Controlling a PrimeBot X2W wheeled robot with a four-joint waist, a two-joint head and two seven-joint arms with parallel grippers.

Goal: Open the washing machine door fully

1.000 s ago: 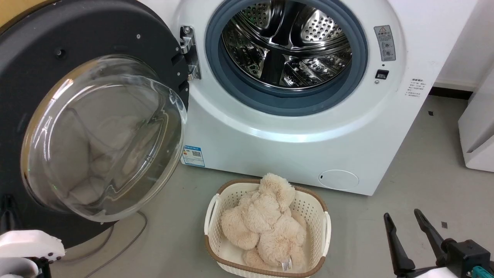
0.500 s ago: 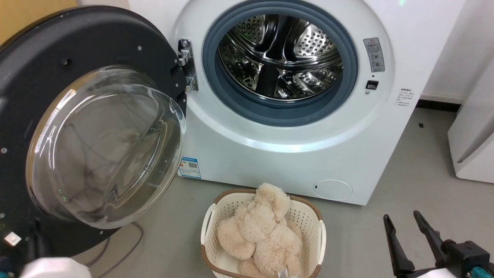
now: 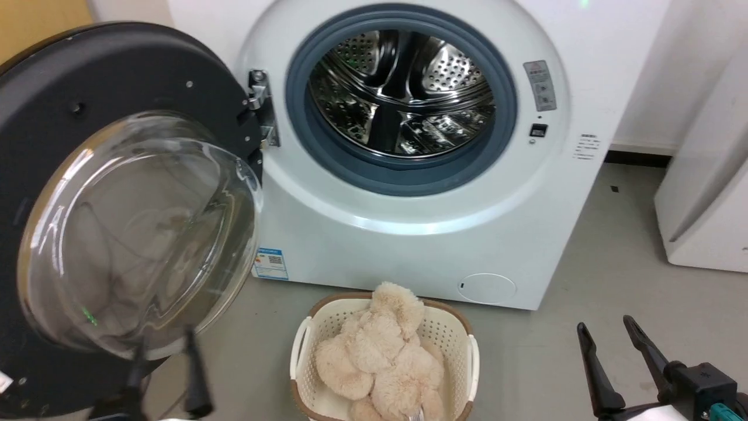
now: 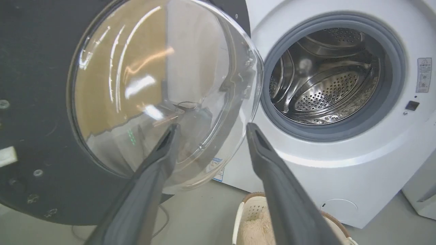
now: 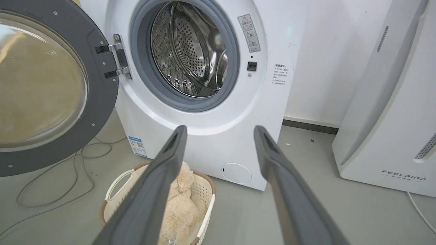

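Note:
The washing machine door (image 3: 117, 70) stands swung out to the left on its hinge, its matte black back and bulging glass bowl (image 3: 140, 234) facing me. The white washing machine (image 3: 409, 245) shows its grey rubber ring and steel drum (image 3: 403, 93) uncovered. My left gripper (image 3: 165, 348) is open at the lower left, fingers pointing up in front of the bowl's lower edge. In the left wrist view the left gripper (image 4: 212, 126) straddles the bowl's lower right rim (image 4: 238, 136); contact cannot be judged. My right gripper (image 3: 605, 324) is open over the floor, holding nothing.
A white basket (image 3: 301, 351) holding a beige plush toy (image 3: 380, 351) sits on the floor before the machine. A white FEELBIRD appliance (image 5: 391, 102) stands at the right. A grey cable (image 5: 51, 190) loops on the floor under the door.
The head camera has shifted, moving the whole scene left. My left gripper's dark fingers have moved right from the far left edge, where they were shut, and opened. The right gripper holds still.

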